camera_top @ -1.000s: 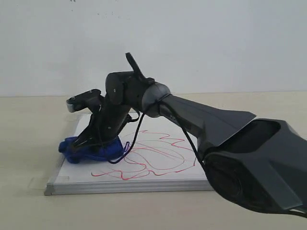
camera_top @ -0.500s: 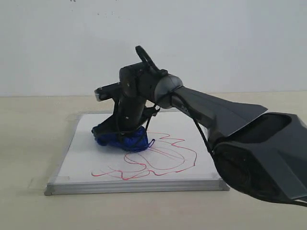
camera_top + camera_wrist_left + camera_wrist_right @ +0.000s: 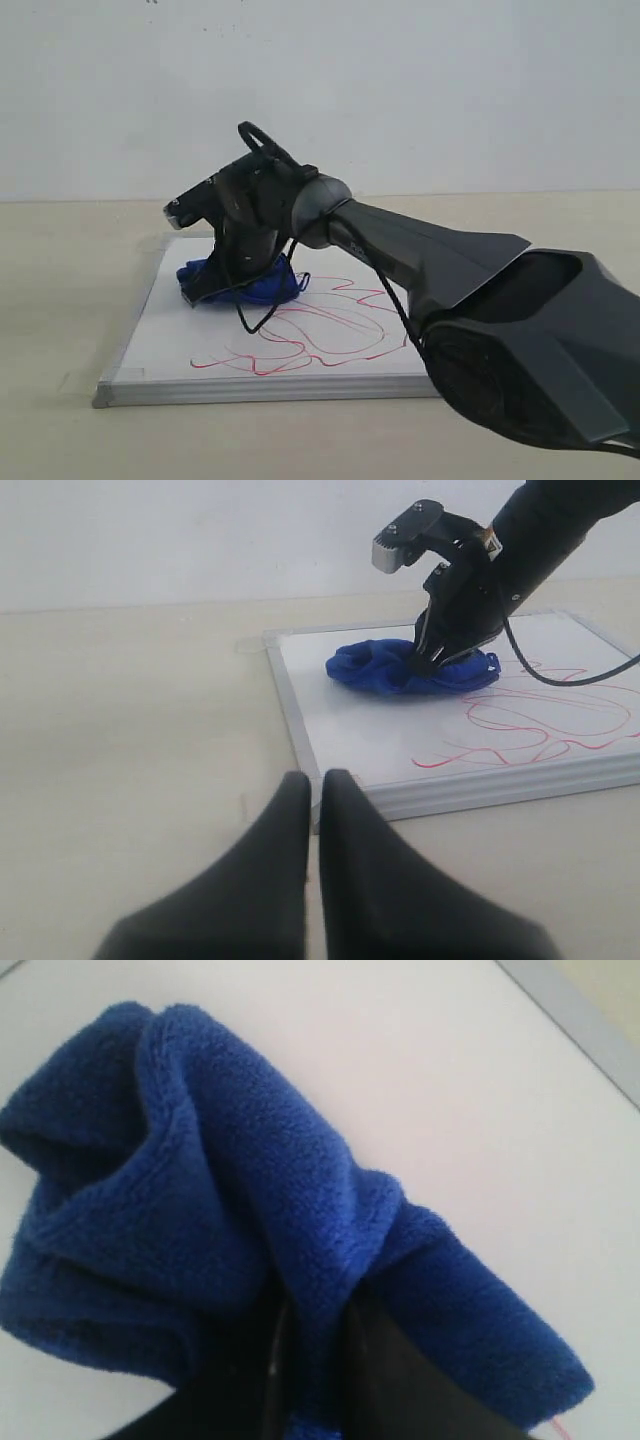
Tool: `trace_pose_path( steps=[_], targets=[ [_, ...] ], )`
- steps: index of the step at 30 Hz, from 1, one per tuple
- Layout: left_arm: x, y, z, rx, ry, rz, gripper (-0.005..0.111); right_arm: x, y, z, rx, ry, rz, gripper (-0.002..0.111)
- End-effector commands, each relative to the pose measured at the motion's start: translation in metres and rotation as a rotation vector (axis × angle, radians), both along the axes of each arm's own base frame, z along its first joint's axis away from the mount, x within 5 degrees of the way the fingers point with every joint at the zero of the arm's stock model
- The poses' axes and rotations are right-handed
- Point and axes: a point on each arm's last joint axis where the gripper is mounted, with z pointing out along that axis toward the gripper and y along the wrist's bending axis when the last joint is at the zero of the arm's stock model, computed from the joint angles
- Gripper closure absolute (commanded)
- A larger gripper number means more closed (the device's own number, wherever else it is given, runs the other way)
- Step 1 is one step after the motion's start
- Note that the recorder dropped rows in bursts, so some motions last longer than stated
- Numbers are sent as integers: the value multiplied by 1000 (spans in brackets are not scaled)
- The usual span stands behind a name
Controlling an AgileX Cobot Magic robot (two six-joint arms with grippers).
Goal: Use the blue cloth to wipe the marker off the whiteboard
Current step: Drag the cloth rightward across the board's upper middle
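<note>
Right tool [image 3: 228, 283] is pinching the blue cloth [image 3: 272, 286] onto the whiteboard's [image 3: 160, 345] far-left area in the exterior view. The marker [image 3: 320, 330] is lying rightward and nearer. Left tool [image 3: 313, 800], pressed together, is hovering off-board.

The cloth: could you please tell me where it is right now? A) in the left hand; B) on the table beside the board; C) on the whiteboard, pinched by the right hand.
C: the right hand pinches the cloth, which rests on the whiteboard.
</note>
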Motion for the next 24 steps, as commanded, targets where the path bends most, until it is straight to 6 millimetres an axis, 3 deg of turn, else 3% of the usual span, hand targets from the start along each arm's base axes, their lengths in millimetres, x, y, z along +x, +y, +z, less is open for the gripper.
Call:
trace_pose_path(
  steps=[1, 9, 19, 24],
  targets=[
    [0, -1, -1, -7, -4, -9, 103, 3, -23, -19, -214, 29, -84, 109],
    [0, -1, -1, -7, -4, -9, 103, 3, -38, -17, -367, 16, -153, 109],
    [0, -1, -1, -7, -4, -9, 103, -1, -3, -18, -58, 35, 95, 109],
    [0, -1, -1, -7, -4, -9, 103, -1, -13, -20, -150, 57, 35, 109]
  ],
)
